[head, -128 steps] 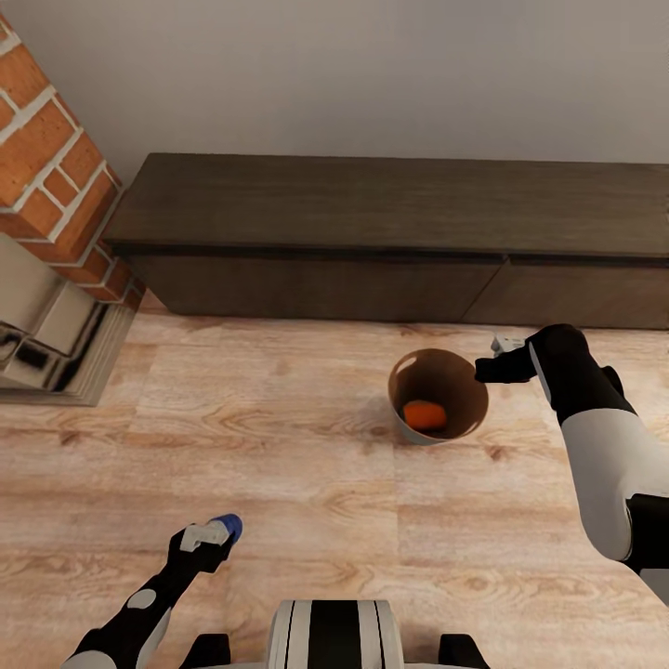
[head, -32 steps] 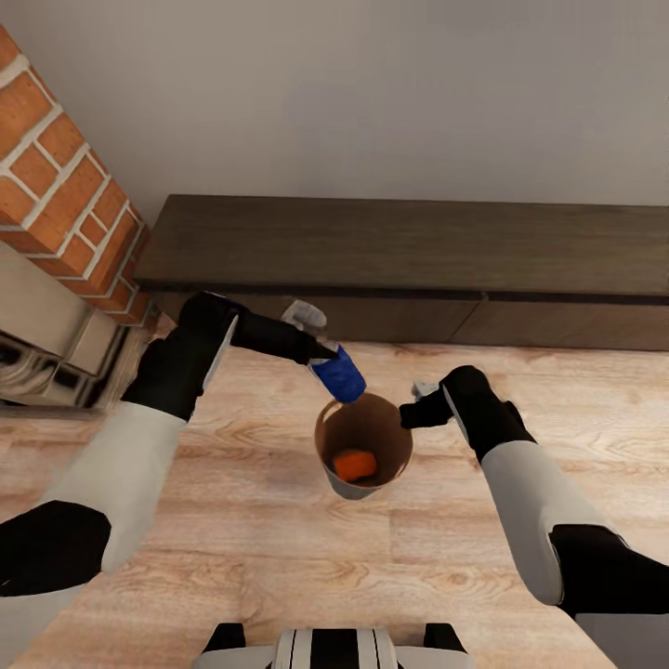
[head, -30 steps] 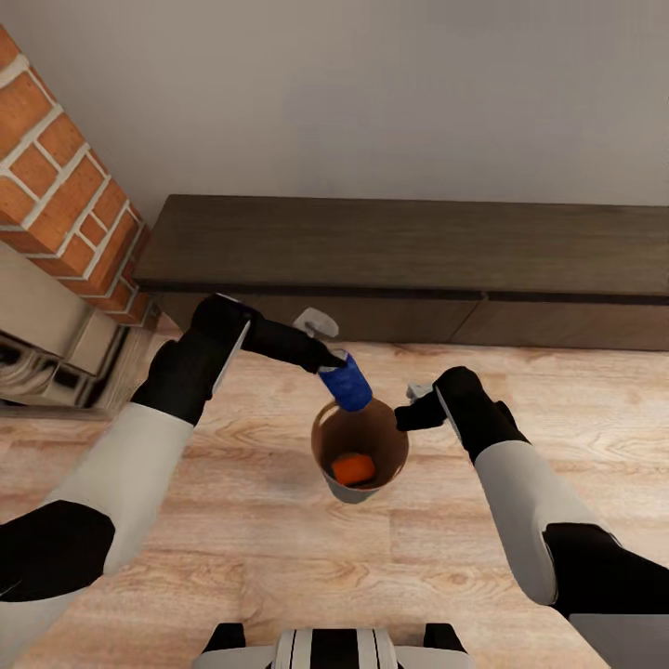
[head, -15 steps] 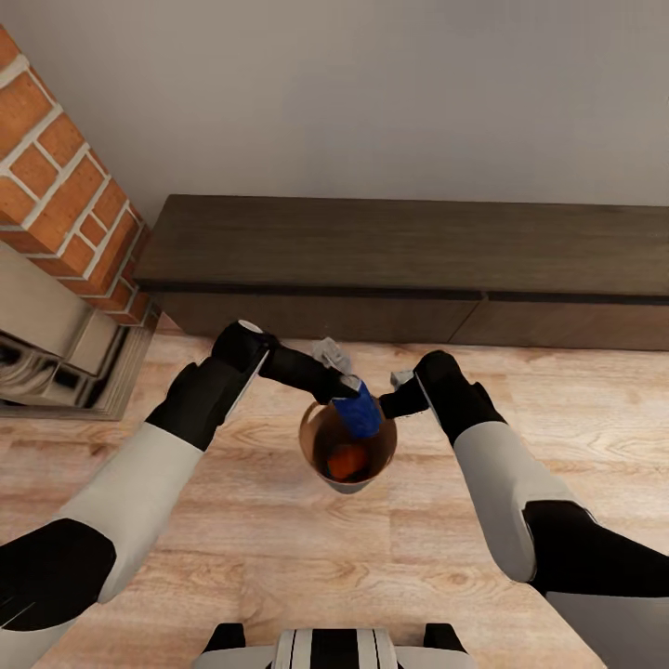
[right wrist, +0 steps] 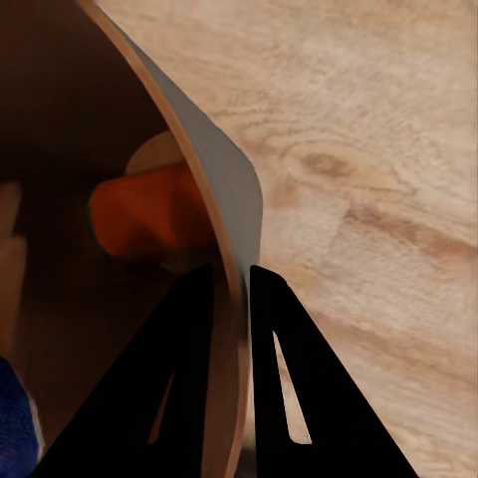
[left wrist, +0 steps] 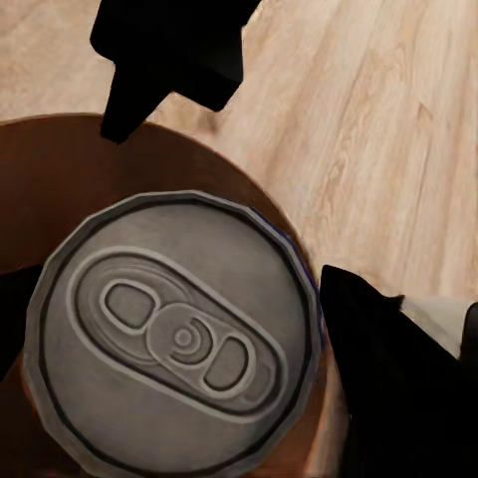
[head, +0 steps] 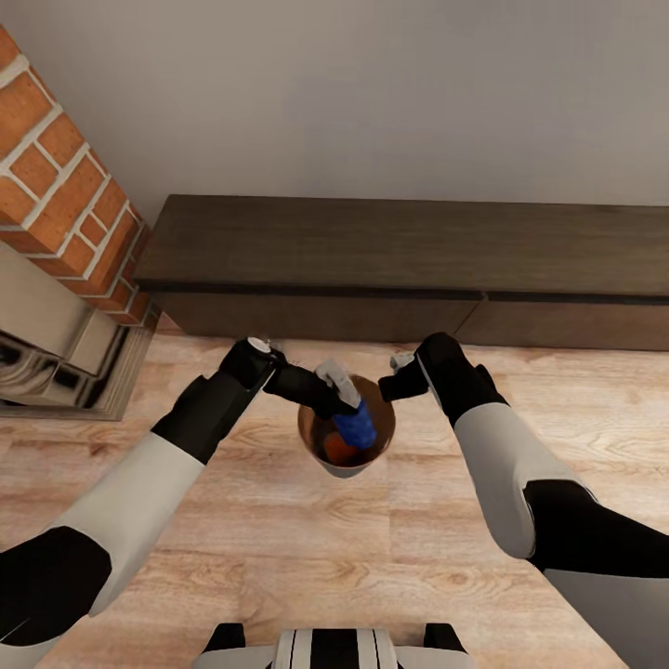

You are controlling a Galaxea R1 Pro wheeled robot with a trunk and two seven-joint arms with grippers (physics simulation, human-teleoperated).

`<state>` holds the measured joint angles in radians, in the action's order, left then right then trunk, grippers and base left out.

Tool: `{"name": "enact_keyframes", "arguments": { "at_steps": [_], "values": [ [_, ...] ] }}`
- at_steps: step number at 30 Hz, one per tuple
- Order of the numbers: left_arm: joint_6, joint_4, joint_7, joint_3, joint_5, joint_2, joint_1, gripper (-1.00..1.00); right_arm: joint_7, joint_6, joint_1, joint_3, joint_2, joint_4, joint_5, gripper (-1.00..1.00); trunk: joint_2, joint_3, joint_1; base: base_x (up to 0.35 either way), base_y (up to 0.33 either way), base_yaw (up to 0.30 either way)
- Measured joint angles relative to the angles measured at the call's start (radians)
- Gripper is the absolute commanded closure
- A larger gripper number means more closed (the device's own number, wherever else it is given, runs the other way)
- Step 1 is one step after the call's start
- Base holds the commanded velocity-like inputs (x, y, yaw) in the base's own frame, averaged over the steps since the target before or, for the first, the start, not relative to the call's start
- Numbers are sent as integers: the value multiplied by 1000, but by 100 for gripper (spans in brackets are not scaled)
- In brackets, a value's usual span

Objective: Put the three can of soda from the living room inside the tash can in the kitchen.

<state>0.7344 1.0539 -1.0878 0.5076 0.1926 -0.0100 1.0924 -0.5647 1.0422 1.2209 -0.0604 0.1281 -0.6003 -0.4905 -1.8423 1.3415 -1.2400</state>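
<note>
Fingers of my left gripper [head: 342,401] clamp the blue soda can [head: 356,427] inside the trash can [head: 381,444], whose rim my right gripper [head: 391,383] pinches.

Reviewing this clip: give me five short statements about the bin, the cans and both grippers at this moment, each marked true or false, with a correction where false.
1. The left gripper holds the blue can over the bin. True.
2. The bin stands on the dark cabinet. False: it is over the wood floor, in front of the cabinet.
3. An orange can lies inside the bin. True.
4. The right gripper is open and clear of the bin. False: its fingers pinch the bin's rim.
5. The blue can's silver top faces the left wrist camera. True.
</note>
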Motion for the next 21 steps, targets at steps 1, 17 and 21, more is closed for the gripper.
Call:
{"name": "enact_keyframes", "arguments": {
  "at_steps": [1, 17, 21],
  "values": [
    [-27, -13, 2, 0, 11, 5, -6, 100, 1, -1, 5, -1, 0, 1, -4, 100, 0, 0, 0, 0, 0, 0],
    [-154, -136, 167, 1, 99, 4, -18, 100, 0, -1, 37, -63, 26, 44, -5, 100, 0, 0, 0, 0, 0, 0],
    [-159, -142, 164, 1, 96, 1, -19, 100, 1, -2, 37, -64, 32, 45, -8, 100, 0, 0, 0, 0, 0, 0]
  ]
}}
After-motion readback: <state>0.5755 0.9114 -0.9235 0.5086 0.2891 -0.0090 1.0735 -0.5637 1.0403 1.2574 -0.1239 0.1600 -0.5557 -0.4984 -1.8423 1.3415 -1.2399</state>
